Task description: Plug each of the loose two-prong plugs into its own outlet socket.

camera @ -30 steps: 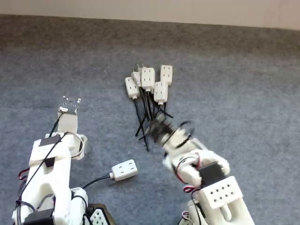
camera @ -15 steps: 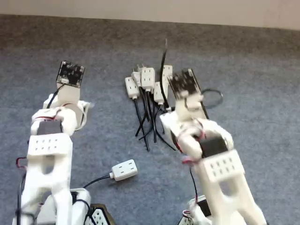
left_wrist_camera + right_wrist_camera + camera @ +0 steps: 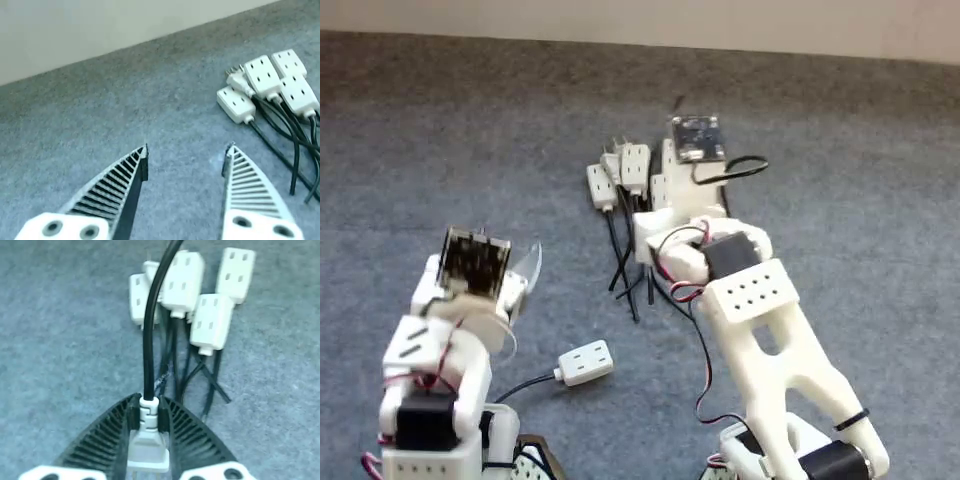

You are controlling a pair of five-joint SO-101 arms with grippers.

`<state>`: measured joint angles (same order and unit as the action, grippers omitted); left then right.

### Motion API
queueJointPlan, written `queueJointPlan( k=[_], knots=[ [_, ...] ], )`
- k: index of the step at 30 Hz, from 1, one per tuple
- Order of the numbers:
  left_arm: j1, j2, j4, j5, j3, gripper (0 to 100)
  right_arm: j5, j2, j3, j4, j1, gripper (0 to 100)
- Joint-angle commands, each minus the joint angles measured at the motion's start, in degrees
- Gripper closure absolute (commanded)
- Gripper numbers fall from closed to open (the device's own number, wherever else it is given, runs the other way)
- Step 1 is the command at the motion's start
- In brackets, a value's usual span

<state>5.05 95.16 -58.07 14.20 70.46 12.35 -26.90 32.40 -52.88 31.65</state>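
Plug (image 3: 148, 445), white and two-pronged, sits clamped between the fingers of the right gripper (image 3: 148, 401), which grips its body from both sides. Its prongs seem to point back toward the wrist, though the frame edge cuts them off and I cannot be sure. From the plug's neck, at the fingertips, a black cord (image 3: 150, 330) runs straight ahead and away from the gripper, passing over the bunch of white outlet sockets (image 3: 183, 277) that lies just beyond the fingertips. Four socket blocks show in that bunch, packed close together, their slotted faces up and their own black leads (image 3: 207, 375) trailing back toward the gripper in a loose tangle. A second plug (image 3: 235, 77) with bare prongs lies against the far side of the bunch. The left gripper (image 3: 187, 149) is spread wide with nothing between its fingers, hanging over bare grey carpet (image 3: 100, 110). The bunch of sockets lies ahead of it and off toward the right arm's side, well apart from its fingertips. Behind the left gripper, near its arm's base, a lone socket (image 3: 585, 362) rests flat on the carpet with its lead curving back toward that base.
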Motion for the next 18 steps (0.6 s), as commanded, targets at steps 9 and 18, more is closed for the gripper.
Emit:
queueJointPlan(
  k=[9, 18],
  knots=[
    [-12.35, 9.01, -11.25, 0.00, 5.67, 75, 0.62, -8.75, 2.59, 4.00, 6.55, 99.3],
    [-12.26, 9.01, -10.81, -0.09, 7.08, 57, 5.19, -9.89, 4.09, 3.91, 8.22, 99.3]
  ],
)
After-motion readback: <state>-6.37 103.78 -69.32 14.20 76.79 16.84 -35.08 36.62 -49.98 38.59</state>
